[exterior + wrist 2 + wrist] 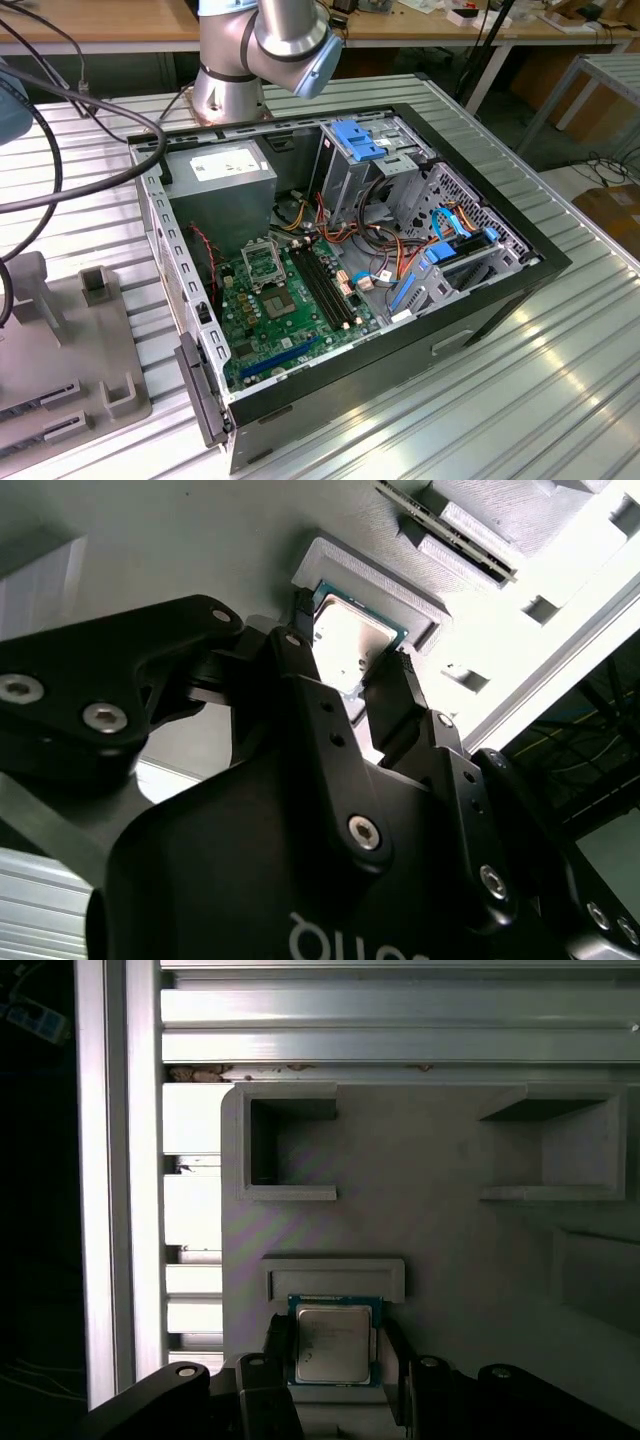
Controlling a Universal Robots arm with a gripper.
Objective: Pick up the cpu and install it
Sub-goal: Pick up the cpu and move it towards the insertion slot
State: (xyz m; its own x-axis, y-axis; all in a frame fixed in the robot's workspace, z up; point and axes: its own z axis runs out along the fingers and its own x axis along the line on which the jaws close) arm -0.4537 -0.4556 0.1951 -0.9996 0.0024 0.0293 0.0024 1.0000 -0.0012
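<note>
Cpu (335, 1344) (352, 638): lies flat, silvery top up, in a shallow seat on the grey fixture plate (460, 1260).
Gripper (335, 1332) (350, 645): parted, directly over the cpu.
Fingers (276, 1345): one on each side of the chip, close to its edges.

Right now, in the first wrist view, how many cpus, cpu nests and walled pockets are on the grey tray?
cpu: 1
cpu nest: 1
walled pockets: 2
Total: 4
</note>
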